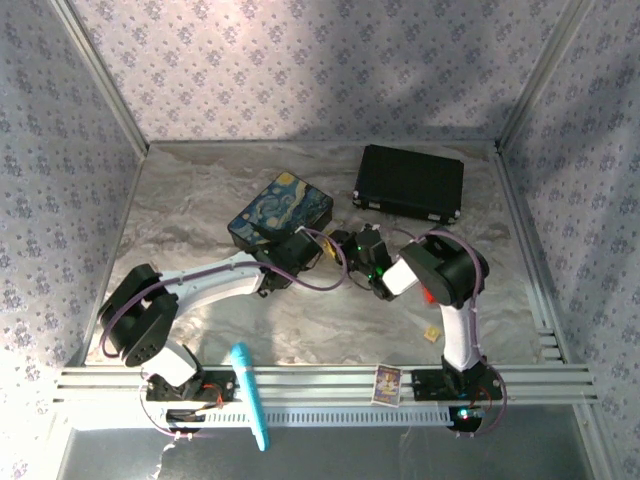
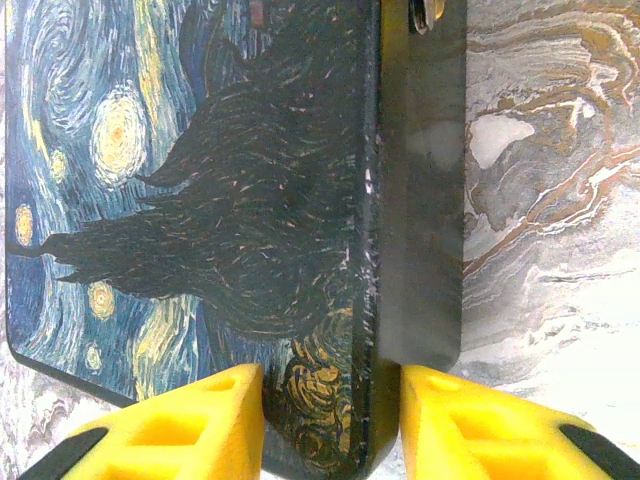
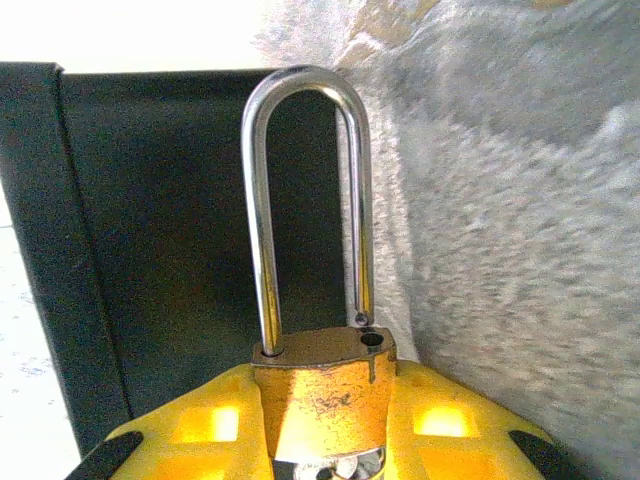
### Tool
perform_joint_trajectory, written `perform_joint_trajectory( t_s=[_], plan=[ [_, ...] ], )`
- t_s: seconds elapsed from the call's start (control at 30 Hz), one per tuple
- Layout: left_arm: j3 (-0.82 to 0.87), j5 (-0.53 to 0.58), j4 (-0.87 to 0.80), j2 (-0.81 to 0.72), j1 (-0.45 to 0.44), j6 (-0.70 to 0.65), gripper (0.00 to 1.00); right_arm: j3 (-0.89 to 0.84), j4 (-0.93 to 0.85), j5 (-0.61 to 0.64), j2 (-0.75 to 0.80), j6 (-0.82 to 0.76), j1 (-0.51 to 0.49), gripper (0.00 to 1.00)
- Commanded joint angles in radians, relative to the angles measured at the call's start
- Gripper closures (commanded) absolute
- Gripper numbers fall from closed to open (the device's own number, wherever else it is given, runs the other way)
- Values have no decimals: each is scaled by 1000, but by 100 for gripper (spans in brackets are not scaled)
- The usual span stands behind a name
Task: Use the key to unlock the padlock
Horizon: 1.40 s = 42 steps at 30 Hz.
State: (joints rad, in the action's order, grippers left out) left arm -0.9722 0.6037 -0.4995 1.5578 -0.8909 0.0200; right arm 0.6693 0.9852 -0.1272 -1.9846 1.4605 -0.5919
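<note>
Padlock (image 3: 322, 395) sits upright in the right gripper (image 3: 328, 425), whose yellow fingers (image 3: 200, 425) are clamped on both sides of the brass body, shackle (image 3: 262, 200) pointing up. From the overhead cam that's approx. mid-table, just right of the painted box (image 2: 200, 200), w/ both wrists nose to nose there. The left gripper (image 2: 330, 425) is closed onto the box's edge near a corner, one finger over the painted face, the other by the dark side wall. It looks like it's bracing the box.

Step, as I read it: unlocking is at its tail end. The shackle's long leg is seated in the body. The short leg's tip hangs just above the top face w/ its empty hole showing beside it, so the lock looks sprung, prob. open.

Key: can't pick it out for sure. A silvery bit (image 3: 345, 467) peeks out at the bottom of the body btw. the fingers. It could be the key in the keyway or the cylinder; too cropped to tell.

Next move, my guess: check the shackle swings free, then pull the key or set the lock down on the marbled table (image 1: 300, 320). That needs a firm hold on the body & no push on the shackle top, or it may click shut.

Writing/brands: none readable.
- Brass face: scratches only, no maker's stamp I can see.
- Box: swirly night-sky painting w/ yellow stars, no text.
- Small picture card (image 1: 387, 383) on the front rail: print too small to read.
- Black case (image 1: 410, 183) at the back: no label visible.
</note>
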Motion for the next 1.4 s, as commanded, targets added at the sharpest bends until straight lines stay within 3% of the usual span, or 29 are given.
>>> perform_joint_trajectory(
  t_s=[0.0, 0.17, 0.3, 0.43, 0.6, 0.7, 0.87, 1.03, 1.17, 1.37],
  plan=[
    [15, -57, -201, 20, 13, 36, 62, -25, -674, -66, 30, -241, 47, 100],
    [-2, -41, -200, 4, 13, 37, 61, 113, -1136, -121, 95, -510, 95, 100],
    [2, -41, -196, -24, 13, 40, 59, 190, -1360, -121, 97, -659, 133, 100],
    [20, -38, -195, -59, 15, 34, 58, 216, -1452, -173, 69, -723, 172, 100],
    [41, -40, -193, -113, 18, 32, 55, 296, -1627, -109, 56, -824, 181, 100],
    [49, -51, -185, -137, 16, 34, 55, 311, -1632, -122, 94, -866, 173, 100],
    [57, -59, -185, -147, 16, 34, 54, 351, -1544, -292, 221, -950, 96, 100],
    [59, -61, -151, -138, 15, 36, 54, 402, -1568, -597, 156, -1015, 69, 100],
    [65, -65, -150, -137, 12, 35, 54, 442, -1674, -572, 90, -1059, 25, 100],
    [71, -61, -155, -143, 9, 41, 54, 381, -1700, -491, 73, -1012, 110, 100]
  ],
)
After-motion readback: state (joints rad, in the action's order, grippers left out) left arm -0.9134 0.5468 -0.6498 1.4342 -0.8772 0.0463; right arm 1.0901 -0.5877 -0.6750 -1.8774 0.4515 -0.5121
